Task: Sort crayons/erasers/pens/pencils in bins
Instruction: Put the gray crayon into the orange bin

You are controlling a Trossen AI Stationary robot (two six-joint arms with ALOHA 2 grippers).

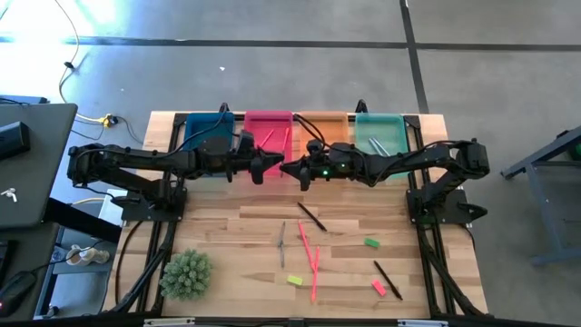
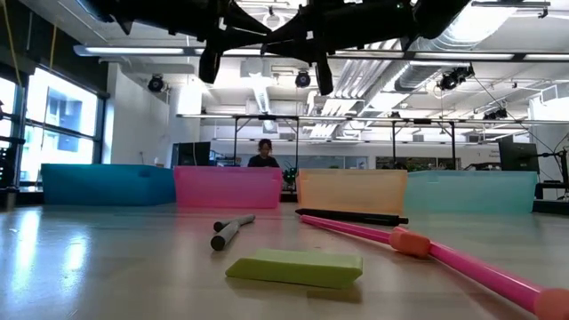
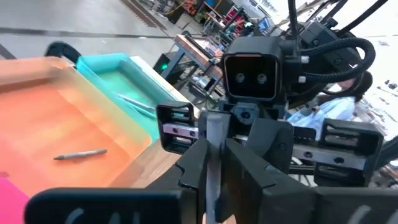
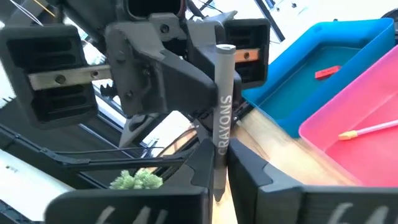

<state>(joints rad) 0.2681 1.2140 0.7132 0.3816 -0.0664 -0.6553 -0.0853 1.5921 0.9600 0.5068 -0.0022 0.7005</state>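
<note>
Crayon (image 4: 222, 118) passed in mid-air, pincer to pincer, above the table (image 1: 218, 227) just before the pink bin (image 1: 270, 130).
It looked light, stiff and slick, best pinched mid-shaft, square across: a short grey stick lettered CRAYONS. The right gripper (image 4: 217, 163) was clamped on its lower half; the left gripper (image 1: 272, 167) was at its top, whether clamped or freeing one could not tell.

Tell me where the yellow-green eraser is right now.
High view: the yellow-green eraser lies at the table's near edge, beside the pink pencils, right of the plant.
</note>
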